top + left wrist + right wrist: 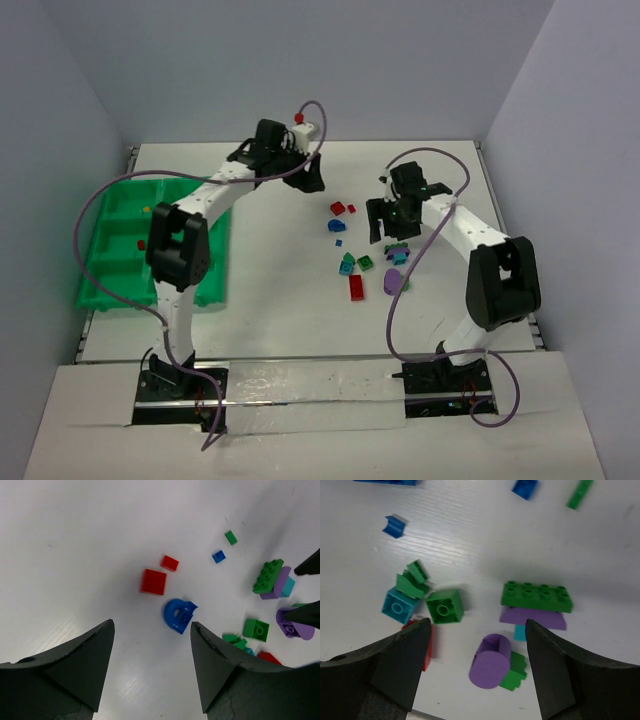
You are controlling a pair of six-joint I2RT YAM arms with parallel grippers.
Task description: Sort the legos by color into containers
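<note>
The legos lie scattered right of the table's middle (352, 255). My left gripper (151, 624) is open and empty above the table, just short of a blue arch brick (179, 615); two red bricks (153, 581) lie beyond it. In the top view the left gripper (305, 176) is at the far middle. My right gripper (477, 625) is open and empty above the table beyond a purple cylinder (491, 661), with a green square brick (445, 606), a teal brick (397, 606) and a green plate (536, 596) on a purple piece nearby. The green tray (112, 265) sits at the left.
A red brick (356, 287) lies at the near side of the pile. The tray holds a small red piece (138, 243) and an orange one (146, 208). The left arm stretches over the tray's right side. Walls close in on three sides.
</note>
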